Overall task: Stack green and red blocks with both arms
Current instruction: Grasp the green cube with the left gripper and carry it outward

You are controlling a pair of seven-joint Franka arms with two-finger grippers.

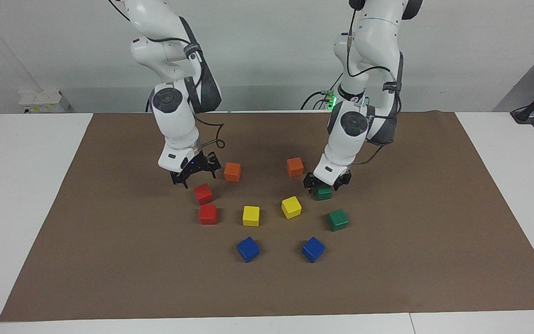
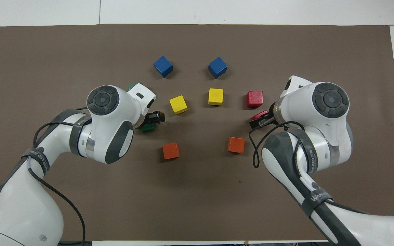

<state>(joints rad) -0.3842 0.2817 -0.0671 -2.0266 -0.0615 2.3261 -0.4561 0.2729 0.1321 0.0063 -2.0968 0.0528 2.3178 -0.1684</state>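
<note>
- Left end effector [image 1: 326,184] is sitting low with jaws spread around one green block [image 1: 323,192]; second green block [image 1: 338,220] is lying farther from the robots.
- Right end effector [image 1: 193,173] is hanging open and empty just above the nearer red block [image 1: 203,194]; second red block [image 1: 208,214] is resting just beside it on the brown mat [image 1: 109,260].

You have a matt brown mat [image 1: 109,260], paper-like and faintly grainy, covering the smooth white worktop [image 1: 26,185] except along its side edges. The green cubes [image 1: 338,220] and red cubes [image 1: 208,214] look matt (painted wood or plastic, hard to say). The arms [image 2: 108,123] wear shiny white plastic shells with grey caps.
</note>
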